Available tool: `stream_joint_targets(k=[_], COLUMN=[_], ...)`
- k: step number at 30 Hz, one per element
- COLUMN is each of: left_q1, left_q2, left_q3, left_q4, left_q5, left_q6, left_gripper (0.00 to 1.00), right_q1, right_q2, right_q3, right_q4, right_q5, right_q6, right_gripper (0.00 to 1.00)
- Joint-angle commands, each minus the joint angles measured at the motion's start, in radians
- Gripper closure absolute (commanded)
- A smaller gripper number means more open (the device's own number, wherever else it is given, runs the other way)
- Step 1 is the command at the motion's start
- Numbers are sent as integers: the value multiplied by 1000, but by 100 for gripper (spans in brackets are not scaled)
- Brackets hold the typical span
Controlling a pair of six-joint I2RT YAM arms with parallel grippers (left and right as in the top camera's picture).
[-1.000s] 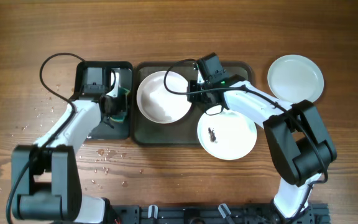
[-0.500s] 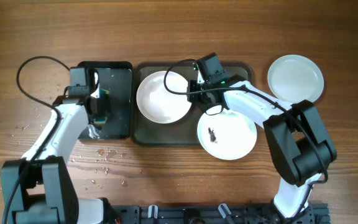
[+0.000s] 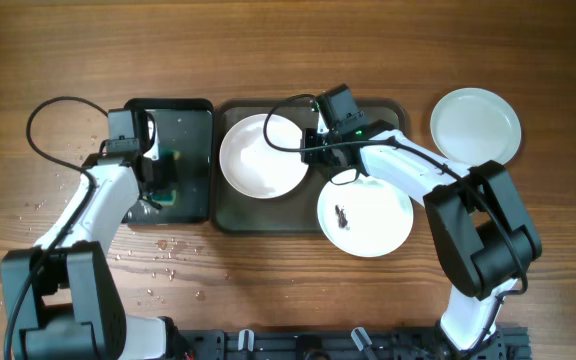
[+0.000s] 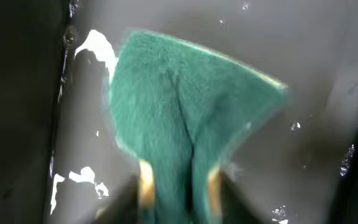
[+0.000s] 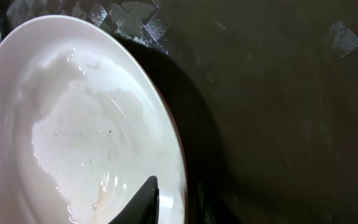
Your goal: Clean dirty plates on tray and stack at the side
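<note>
A wet white plate (image 3: 263,155) (image 5: 73,118) lies at the left of the dark tray (image 3: 368,110). My right gripper (image 3: 309,150) (image 5: 173,202) is part open at that plate's right rim, one finger on top and the other under it. A second plate (image 3: 365,215) with a small black smear overhangs the tray's front right edge. The third plate (image 3: 475,124) rests on the table at the far right. My left gripper (image 3: 160,172) (image 4: 179,190) is over the small black tray (image 3: 193,130). Its pads press a creased green sponge (image 4: 179,106) that lies on the wet tray floor.
Water drops (image 3: 168,250) are scattered on the wooden table in front of the black tray. A black cable (image 3: 43,110) loops to the left of the left arm. White foam patches (image 4: 95,43) sit on the black tray's floor.
My left arm has swung left across the black tray with the sponge. The right arm and all three plates have stayed put.
</note>
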Motion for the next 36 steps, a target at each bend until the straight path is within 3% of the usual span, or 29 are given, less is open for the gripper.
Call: stream_joint_targets(k=[1,5,12,17,22,32,36], left_q1=[3,4,51,161,228,233,233], left_q2=[-10,-84,-233,-304,-309,-309,-309], left_q3=[11,47,130,147,147,147,147], left_q4=[2,10,51,51,39,40,40], left_q5=[15,14,14,15,45,44,44], left_q6=[-40,-96,-224,-336,-350,-350,-349], left_gripper=[17,0,0,0,0,0,0], right_q1=[8,8,8,8,8,8,8], right_q2=[13,13,13,30,45,75,88], right_q3=[-10,-10,-10,-10,-10,-10,-10], right_q4=[6,12,11,6,10,21,30], right_q5=[1,19,19,19,18,72,64], right_q6=[1,1,0,3,8,57,65], right_gripper=[76,74,72,71,71,81,96])
